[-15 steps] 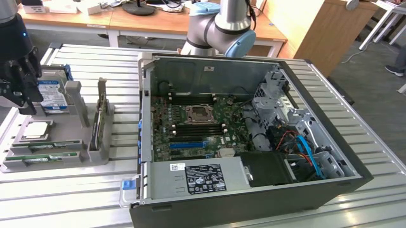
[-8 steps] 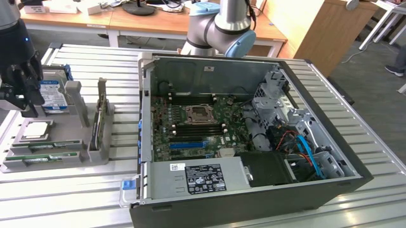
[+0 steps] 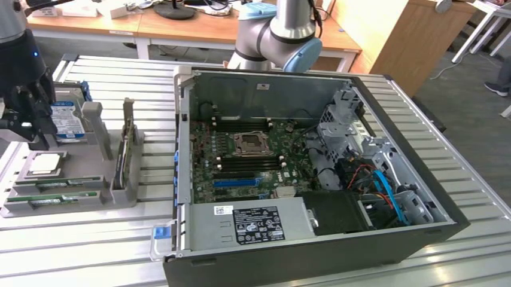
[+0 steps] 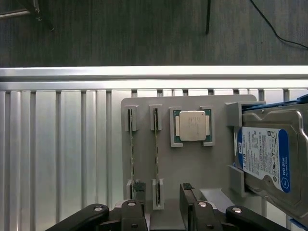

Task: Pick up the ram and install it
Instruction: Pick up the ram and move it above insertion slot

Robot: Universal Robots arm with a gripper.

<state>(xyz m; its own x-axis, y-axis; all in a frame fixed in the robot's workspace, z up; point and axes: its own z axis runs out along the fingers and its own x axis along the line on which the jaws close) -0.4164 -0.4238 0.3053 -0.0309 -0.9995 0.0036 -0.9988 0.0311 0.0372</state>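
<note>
1. Slatted metal table (image 3: 447, 161) carries the work, and wooden desks stand behind it.
2. An open case (image 3: 319, 251) lies on the table with its board (image 3: 255, 161) exposed.
3. A grey tray (image 4: 192, 168) sits beside the case, on the exterior view's left.
4. The tray holds the ram: two sticks, each on edge in its own slot, parallel and just beside each other. One stick (image 4: 156, 154) is nearer the processor (image 4: 192, 126); the other (image 4: 131, 154) is on its far side.
5. The processor lies flat in its recess between the ram and the drive (image 4: 267, 154).
6. My gripper (image 4: 162, 188) hangs over the tray, at the ram end in the wrist view and near the drive in the exterior view (image 3: 32, 134).
7. My jaws are released and spread wide, grasping nothing.
8. The stick nearer the processor lines up with the gap between my fingers (image 4: 186, 192). Both sticks are seated in the tray.
</note>
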